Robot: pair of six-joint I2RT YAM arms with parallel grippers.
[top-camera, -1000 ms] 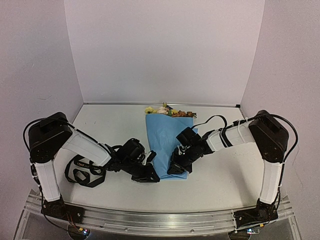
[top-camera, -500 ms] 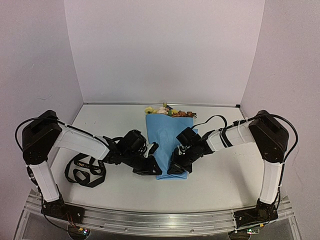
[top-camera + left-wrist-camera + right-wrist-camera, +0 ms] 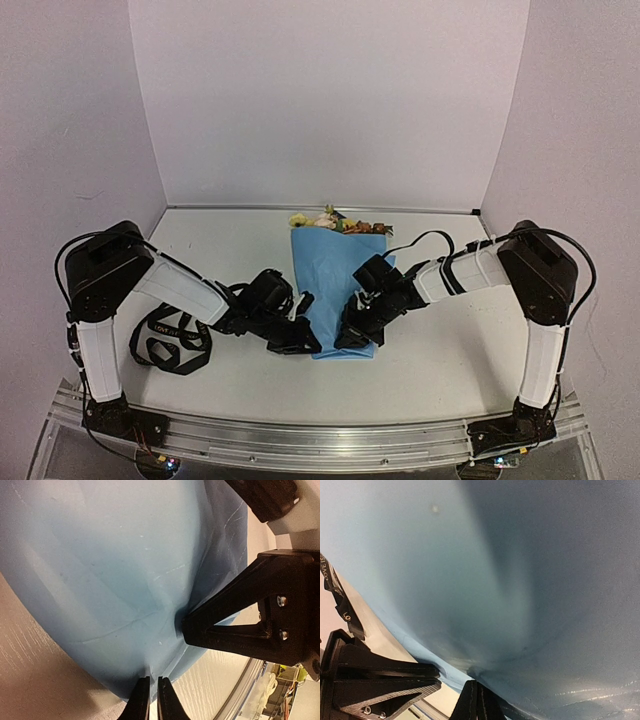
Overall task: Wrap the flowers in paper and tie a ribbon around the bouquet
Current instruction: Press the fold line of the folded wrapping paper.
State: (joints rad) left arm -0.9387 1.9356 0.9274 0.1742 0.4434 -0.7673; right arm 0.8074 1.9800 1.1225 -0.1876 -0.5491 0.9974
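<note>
The light-blue paper (image 3: 335, 275) lies folded lengthwise over the flowers (image 3: 335, 221), whose yellow, pink and orange blooms stick out at its far end. My left gripper (image 3: 306, 345) is at the paper's near left corner. In the left wrist view (image 3: 150, 681) its jaws are almost together and the paper (image 3: 100, 555) puckers at their tips. My right gripper (image 3: 350, 338) pinches the near right part of the paper; in its wrist view (image 3: 478, 684) it is shut, with a crease in the paper (image 3: 495, 555) at its tips. The black ribbon (image 3: 165, 342) lies looped on the table to the left.
The right gripper's black frame (image 3: 250, 620) is close beside my left fingers. The left gripper's body (image 3: 375, 680) and a piece of lettered ribbon (image 3: 334, 597) show at the left of the right wrist view. The table's metal front rail (image 3: 320, 440) runs in front of both grippers.
The left arm has shifted a little at the paper's near left corner and its jaws have narrowed. The right arm and the bouquet end have not moved.
</note>
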